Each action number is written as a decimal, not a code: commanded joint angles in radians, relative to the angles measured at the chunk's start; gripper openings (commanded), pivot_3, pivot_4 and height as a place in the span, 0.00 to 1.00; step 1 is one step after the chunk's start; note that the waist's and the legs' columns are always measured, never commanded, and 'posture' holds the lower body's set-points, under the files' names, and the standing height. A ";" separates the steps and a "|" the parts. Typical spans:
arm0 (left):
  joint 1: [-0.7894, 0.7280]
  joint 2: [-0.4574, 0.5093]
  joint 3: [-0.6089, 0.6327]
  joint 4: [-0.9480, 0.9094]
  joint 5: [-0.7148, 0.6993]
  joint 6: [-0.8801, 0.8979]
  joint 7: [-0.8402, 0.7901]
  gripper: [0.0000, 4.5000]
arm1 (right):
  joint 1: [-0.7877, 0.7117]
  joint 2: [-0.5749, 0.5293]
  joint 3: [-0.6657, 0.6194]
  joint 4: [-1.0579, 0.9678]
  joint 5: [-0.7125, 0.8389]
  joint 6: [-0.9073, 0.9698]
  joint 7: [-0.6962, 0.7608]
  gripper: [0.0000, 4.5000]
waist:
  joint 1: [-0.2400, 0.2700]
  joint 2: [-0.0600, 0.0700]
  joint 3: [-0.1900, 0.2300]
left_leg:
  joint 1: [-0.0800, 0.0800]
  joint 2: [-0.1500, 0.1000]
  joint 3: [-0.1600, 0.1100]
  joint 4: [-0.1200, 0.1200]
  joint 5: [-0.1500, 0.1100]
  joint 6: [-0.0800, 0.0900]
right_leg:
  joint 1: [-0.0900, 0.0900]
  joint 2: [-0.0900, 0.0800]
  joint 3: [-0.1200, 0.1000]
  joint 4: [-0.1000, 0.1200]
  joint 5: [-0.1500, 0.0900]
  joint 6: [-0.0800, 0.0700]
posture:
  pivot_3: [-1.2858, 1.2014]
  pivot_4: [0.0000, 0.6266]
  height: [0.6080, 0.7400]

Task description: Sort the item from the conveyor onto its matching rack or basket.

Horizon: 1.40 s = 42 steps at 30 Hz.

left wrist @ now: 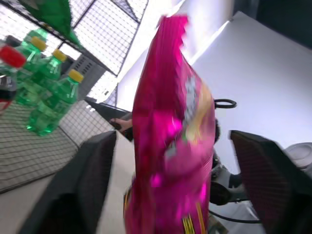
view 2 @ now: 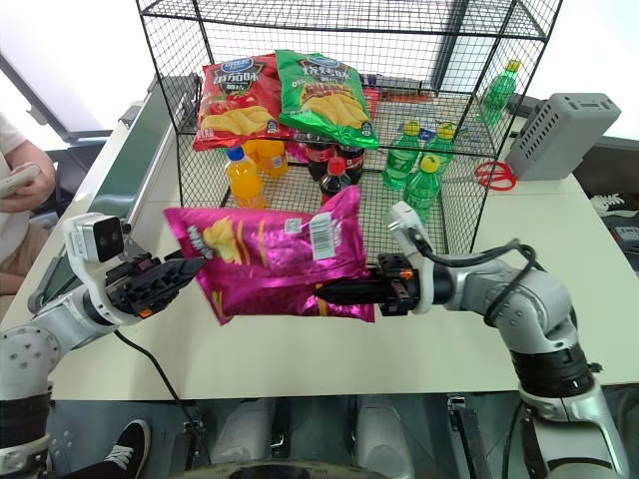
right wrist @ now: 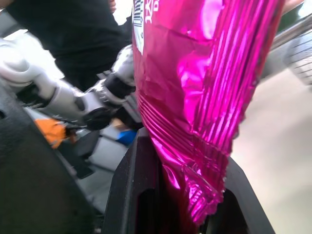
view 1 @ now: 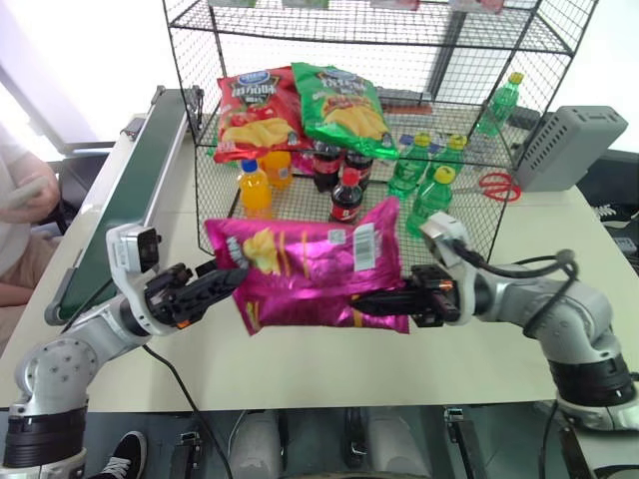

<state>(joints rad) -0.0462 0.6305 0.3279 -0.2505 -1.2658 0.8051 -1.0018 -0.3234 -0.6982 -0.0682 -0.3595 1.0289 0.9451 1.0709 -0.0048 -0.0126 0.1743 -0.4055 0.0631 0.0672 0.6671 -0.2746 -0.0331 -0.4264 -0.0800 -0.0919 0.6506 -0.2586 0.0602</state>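
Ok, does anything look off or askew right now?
Yes: the pink chip bag hangs crooked in mid-air above the table, pinched at one end seam by the right end effector; the left end effector is open beside it.

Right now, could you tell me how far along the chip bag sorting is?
Done: the magenta-pink chip bag is off the conveyor. In hand: the right gripper is shut on its edge, while the left gripper is open beside the other end. Left: placing it on the rack, where the red chip bag and green chip bag lie.
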 commanded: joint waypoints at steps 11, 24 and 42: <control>-0.068 -0.013 -0.027 0.056 0.251 -0.185 -0.066 1.00 | 0.019 0.004 -0.456 -0.019 -0.166 -0.418 -0.287 0.07 | 0.018 0.000 0.000 | 0.000 0.000 0.001 0.000 0.000 0.000 | 0.000 0.000 0.001 -0.001 0.000 0.000 | 0.52 0.24 1.00; -0.129 -0.025 -0.053 0.059 0.345 -0.250 -0.066 1.00 | 0.028 -0.124 -0.287 0.303 -0.907 -1.260 -0.302 0.07 | 0.014 0.000 0.000 | 0.001 0.001 0.004 0.000 0.000 0.000 | -0.001 0.000 0.002 -0.001 0.000 0.000 | 0.52 0.24 1.00; -0.104 -0.044 -0.100 -0.058 0.436 -0.344 -0.059 1.00 | -0.186 -0.211 -0.115 0.602 -1.474 -1.440 -0.761 0.07 | 0.007 0.001 0.000 | 0.002 0.001 0.007 -0.001 0.001 -0.002 | -0.001 0.000 0.005 0.000 0.000 0.000 | 0.52 0.24 1.00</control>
<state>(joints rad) -0.1570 0.5880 0.2219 -0.2881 -0.8368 0.4862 -1.0605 -0.4773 -0.8857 -0.1855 0.2642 -0.4150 -0.5043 0.3473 0.0018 -0.0120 0.1746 -0.4030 0.0640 0.0745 0.6665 -0.2732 -0.0355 -0.4278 -0.0797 -0.0864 0.6503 -0.2583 0.0606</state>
